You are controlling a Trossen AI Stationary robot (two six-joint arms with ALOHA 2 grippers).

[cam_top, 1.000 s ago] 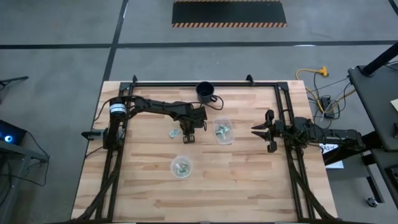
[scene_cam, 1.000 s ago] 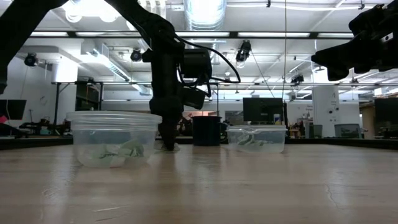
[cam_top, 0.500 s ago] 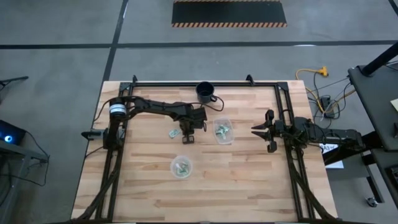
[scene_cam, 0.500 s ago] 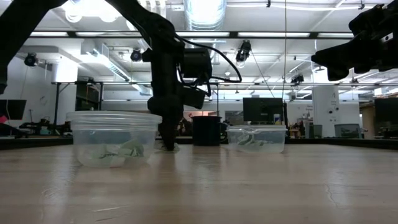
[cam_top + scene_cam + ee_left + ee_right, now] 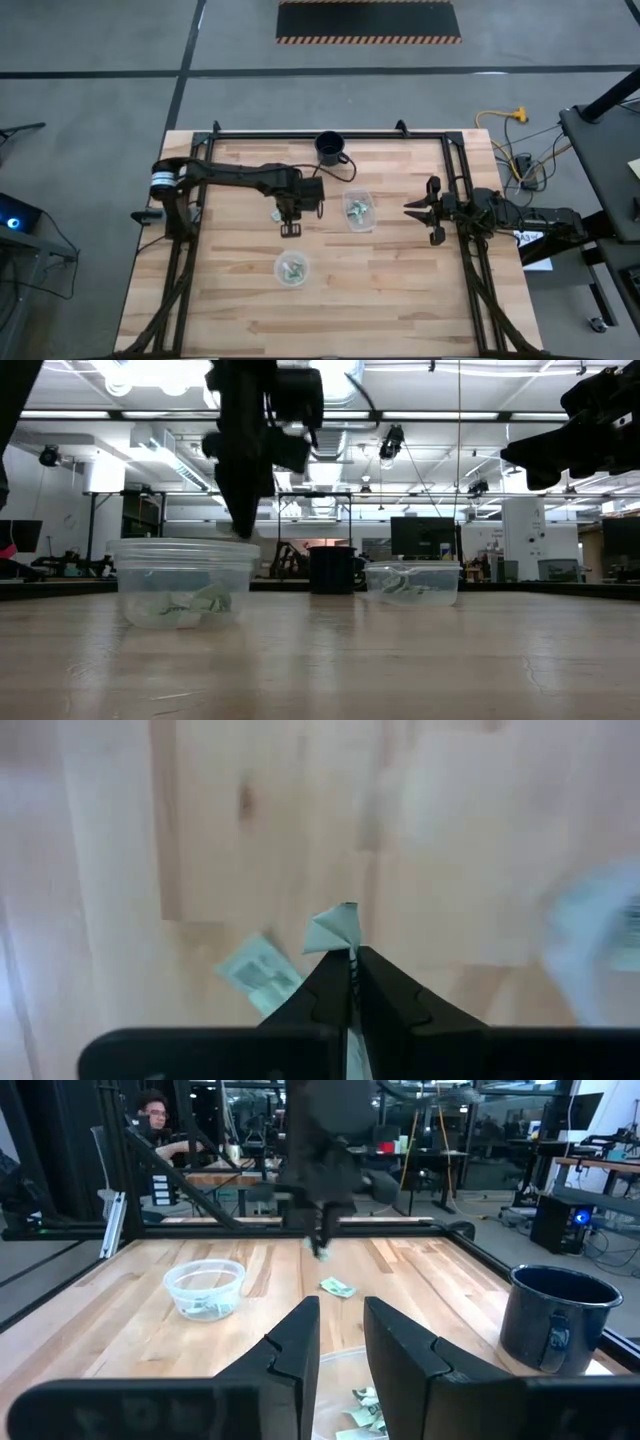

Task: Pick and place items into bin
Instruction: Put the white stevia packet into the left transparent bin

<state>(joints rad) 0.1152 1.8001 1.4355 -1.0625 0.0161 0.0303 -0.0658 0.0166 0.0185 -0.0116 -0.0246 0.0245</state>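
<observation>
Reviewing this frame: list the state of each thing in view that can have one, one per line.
left tool: shut on a wrapped piece, lifted off the table
wrapped piece: pinched at the tips, in the air
loose piece: lying flat on the wood
near tub: upright, pieces inside
far tub: upright, pieces inside
black mug: upright
right tool: open, empty, waiting at the table's right side

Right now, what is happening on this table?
The left gripper has its jaws shut on one wrapped piece and holds it above the table. Another piece lies on the wood below. Two clear tubs already hold pieces. The right gripper waits at the right edge.
</observation>
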